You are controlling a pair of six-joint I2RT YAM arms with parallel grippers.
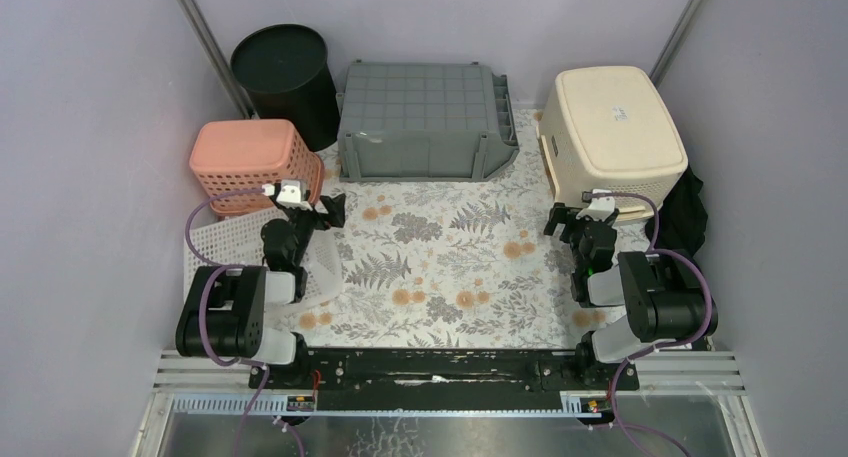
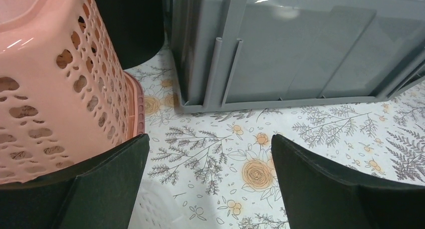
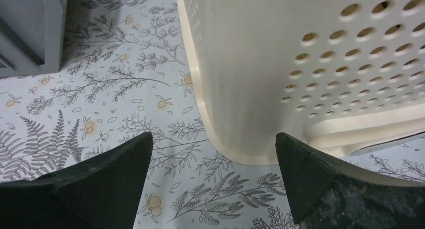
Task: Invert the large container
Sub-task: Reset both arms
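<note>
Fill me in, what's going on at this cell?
Nothing is being held. Both arms sit near their bases, jaws open: the left arm beside the pink basket, the right arm beside the cream basket. The large grey container at the back has its ribbed underside facing up, so it looks already flipped.

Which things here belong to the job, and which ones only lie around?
For the job:
- grey crate, the largest container
- left claw, open
- right claw, open

Only lying around:
- pink basket
- black bin
- cream basket
- white mesh tray
</note>
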